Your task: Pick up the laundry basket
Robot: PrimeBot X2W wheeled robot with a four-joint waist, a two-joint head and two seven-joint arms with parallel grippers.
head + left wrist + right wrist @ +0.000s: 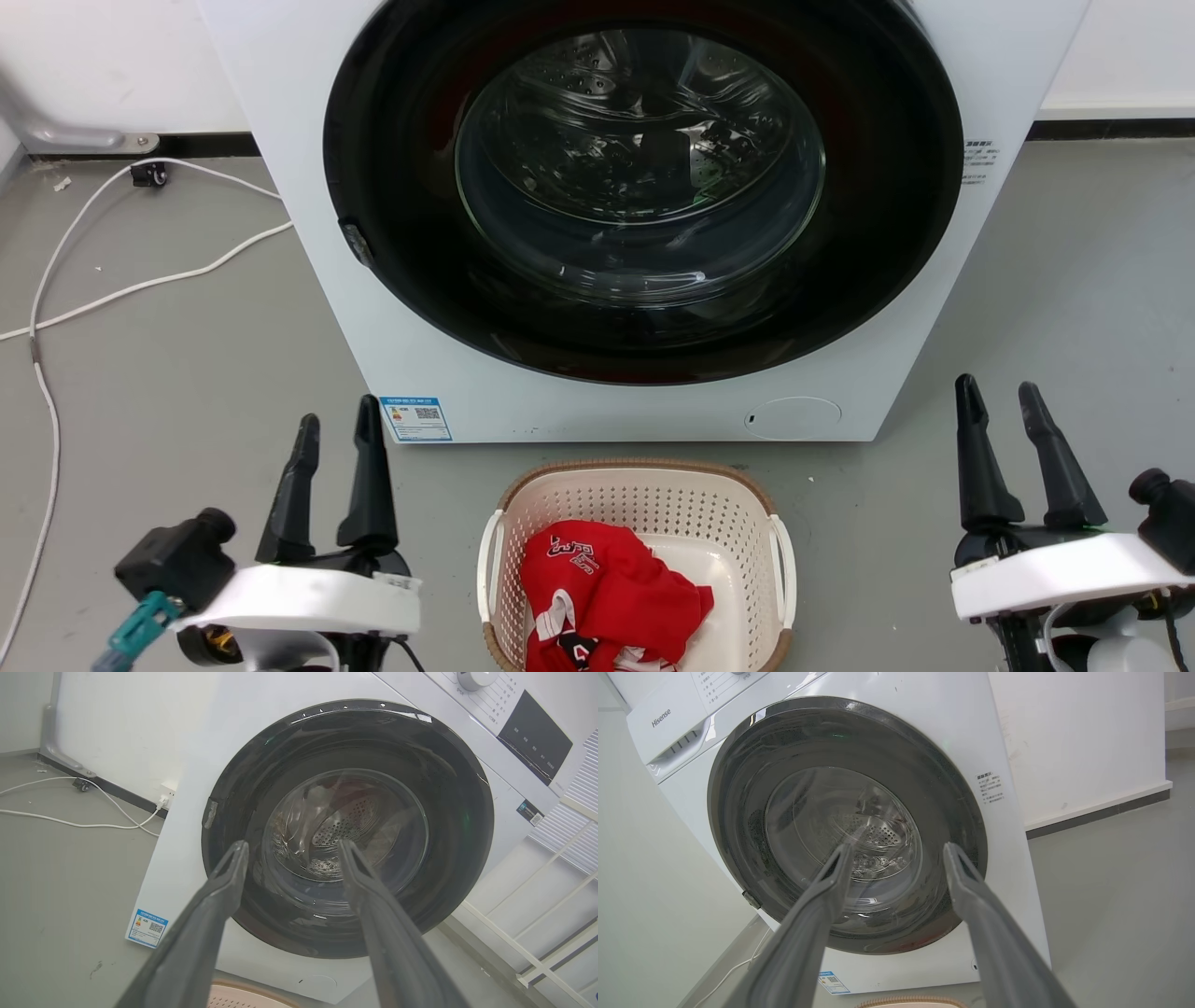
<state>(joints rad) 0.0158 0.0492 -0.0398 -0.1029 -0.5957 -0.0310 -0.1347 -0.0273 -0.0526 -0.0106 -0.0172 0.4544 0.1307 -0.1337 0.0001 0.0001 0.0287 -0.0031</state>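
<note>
The laundry basket (644, 504) stands on the grey floor at the bottom centre of the head view, just in front of the washer. It is cream-white with perforated walls, a brown woven-look rim and white side handles, and a red garment (607, 597) lies inside. My left gripper (338, 420) is open, to the basket's left and apart from it. My right gripper (997, 392) is open, to the basket's right, also apart. Both hold nothing. A sliver of the basket rim (247, 994) shows at the bottom of the left wrist view, and the rim (910, 1002) also edges the right wrist view.
A white front-loading washer (448, 373) with a shut dark glass door (644, 177) rises directly behind the basket. White cables (112, 289) trail over the floor at the left. A white rack (551, 896) stands to the washer's right in the left wrist view.
</note>
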